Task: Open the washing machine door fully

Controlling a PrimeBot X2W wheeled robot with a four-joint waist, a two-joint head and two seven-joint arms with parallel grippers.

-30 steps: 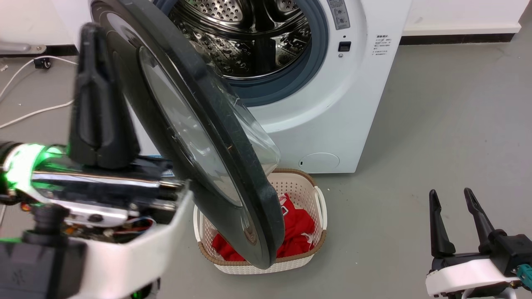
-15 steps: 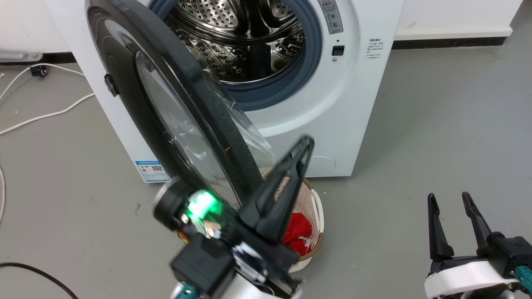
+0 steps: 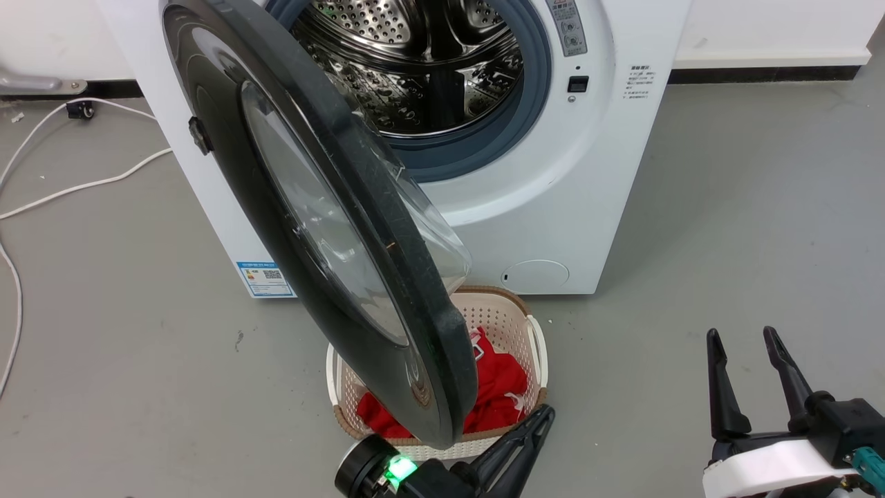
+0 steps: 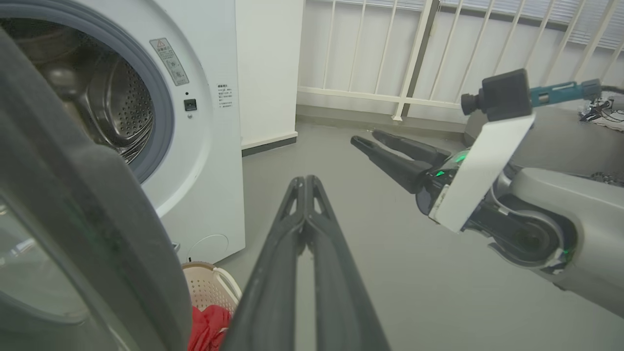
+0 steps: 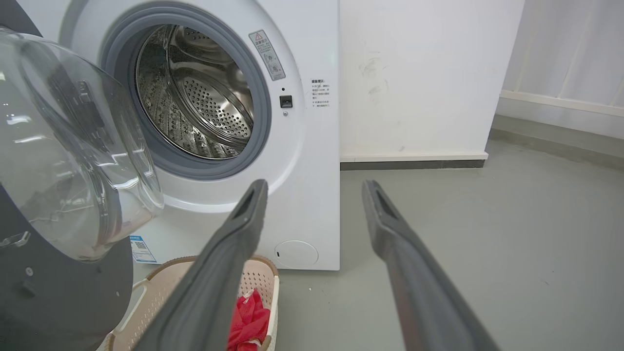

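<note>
The washing machine door [image 3: 228, 173], a black disc with a clear glass bowl [image 3: 435, 242], stands swung out to the left of the white washing machine [image 3: 553, 194], roughly edge-on to me, leaving the steel drum [image 3: 415, 62] exposed. My left gripper [image 3: 545, 415] is shut and empty at the bottom edge of the head view, just below and right of the door's lower rim, not touching it. In the left wrist view the closed gripper [image 4: 304, 180] points past the door [image 4: 97, 204] over the floor. My right gripper [image 3: 740, 335] is open at the lower right, well clear of the door [image 5: 48, 302].
A cream basket [image 3: 511, 311] holding red cloth [image 3: 498, 380] sits on the floor under the door's lower edge. White cables [image 3: 83, 183] lie on the floor at the left. Grey floor stretches right of the machine. A white railing [image 4: 414, 58] stands beyond.
My left arm has come away from the door's outer face at the left and dropped to the bottom centre. The door holds about the same angle. The right gripper has stayed put.
</note>
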